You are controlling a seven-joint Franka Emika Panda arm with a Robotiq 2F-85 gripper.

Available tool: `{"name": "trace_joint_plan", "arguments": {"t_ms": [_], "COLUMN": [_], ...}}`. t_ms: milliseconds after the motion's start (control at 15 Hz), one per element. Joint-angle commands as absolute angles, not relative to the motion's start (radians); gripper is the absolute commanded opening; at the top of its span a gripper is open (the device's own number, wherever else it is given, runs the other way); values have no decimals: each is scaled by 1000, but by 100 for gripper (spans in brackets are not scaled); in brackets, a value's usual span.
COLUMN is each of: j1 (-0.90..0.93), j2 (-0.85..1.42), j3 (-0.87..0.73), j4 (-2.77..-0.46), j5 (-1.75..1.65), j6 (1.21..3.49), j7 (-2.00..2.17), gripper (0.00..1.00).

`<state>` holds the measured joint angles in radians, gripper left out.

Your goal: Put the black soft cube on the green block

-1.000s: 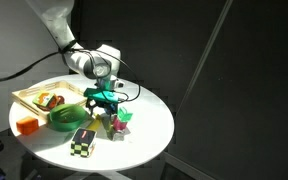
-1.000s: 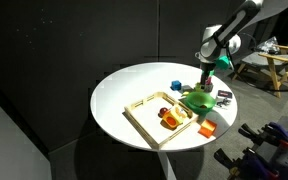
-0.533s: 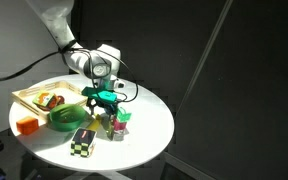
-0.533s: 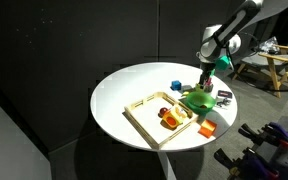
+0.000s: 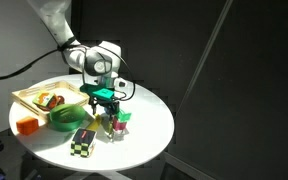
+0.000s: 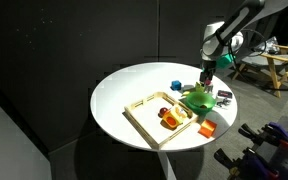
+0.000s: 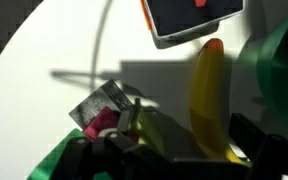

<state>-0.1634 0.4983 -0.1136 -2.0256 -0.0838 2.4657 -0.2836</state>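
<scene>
Clearly the black soft cube (image 5: pixel 81 142) has not been picked up. In an exterior view it sits on the white surface (image 5: pixel 149 130) near the front edge, just beside the green bowl (image 5: pixel 66 116) and apart from the hand (image 5: pixel 106 107). The hand hangs over the green block (image 5: pixel 124 117) and the pink block (image 5: pixel 114 125) next to it, with its jaws spread wide and nothing between them. The wrist view shows the pink block (image 7: pixel 102 118) below and a yellow, banana-shaped thing (image 7: pixel 209 95) off to one side.

Judging by its name and chequered look, the cube is probably light and squashy, foam or cloth rather than wood. It should dent under the jaws instead of slipping out, and it is unlikely to break. A hard squeeze could deform it, so that it springs or shifts on release.

The best hold is from above, across two opposite flat sides at about mid-height, with the jaws square to the faces and off the corners. It is the largest of the small blocks, so the jaws need to be wide. It is turned slightly relative to the hand.

The green block is smaller than the cube, so the landing is narrow. The cube should be let go low and centred, or it may tip off or knock the pink block.
</scene>
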Motion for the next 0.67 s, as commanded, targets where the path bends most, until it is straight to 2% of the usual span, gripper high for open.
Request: {"name": "trace_joint_plan", "arguments": {"t_ms": [0,600], "j1": [-142,-140], "j2": [429,304], "j3": [-148,-188], "j4": [-2089,-2256], "j5": [-129,-116], "j6": [2450,2481], "j7": [-177,5], "gripper": [100,100]}}
